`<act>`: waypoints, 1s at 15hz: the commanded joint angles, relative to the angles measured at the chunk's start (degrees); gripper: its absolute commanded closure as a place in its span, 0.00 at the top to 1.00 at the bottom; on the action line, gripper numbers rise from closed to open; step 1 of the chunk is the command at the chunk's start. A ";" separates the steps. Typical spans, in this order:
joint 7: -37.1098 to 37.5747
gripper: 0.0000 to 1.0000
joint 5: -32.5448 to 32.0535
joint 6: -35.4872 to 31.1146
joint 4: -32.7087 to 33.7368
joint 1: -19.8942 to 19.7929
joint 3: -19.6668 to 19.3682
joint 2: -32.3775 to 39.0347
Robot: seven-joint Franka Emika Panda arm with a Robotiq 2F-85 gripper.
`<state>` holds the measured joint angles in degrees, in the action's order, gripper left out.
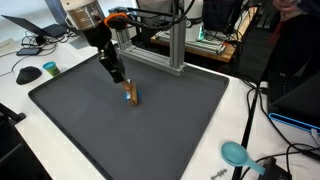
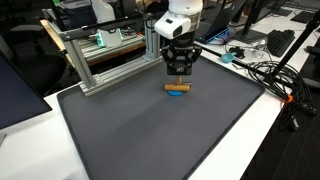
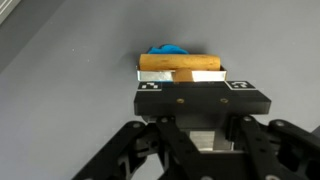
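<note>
Gripper point(image 3: 196, 90), jaws narrowed onto wooden roller point(image 3: 180, 64), cylindrical, smooth, with blue piece point(image 3: 166, 48) behind. Both are above dark matte mat point(image 1: 90, 120), towards its far edge.

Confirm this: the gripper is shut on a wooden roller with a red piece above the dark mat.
Not quite: the piece with the wooden roller is blue, not red, as the wrist view shows. The gripper is shut on the roller, above the dark mat.

The arm point(image 2: 180, 22) has white rounded shells with a silvery wrist ring at twelve o'clock above a black gripper point(image 2: 179, 72). In the wrist view, its black linkage fingers point(image 3: 150, 100) carry small white square markers.
</note>
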<state>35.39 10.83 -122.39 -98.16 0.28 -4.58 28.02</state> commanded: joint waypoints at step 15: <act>-1.35 0.22 -3.54 -6.88 1.53 0.34 -1.99 4.99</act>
<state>35.06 10.62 -122.62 -97.99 0.29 -4.75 28.12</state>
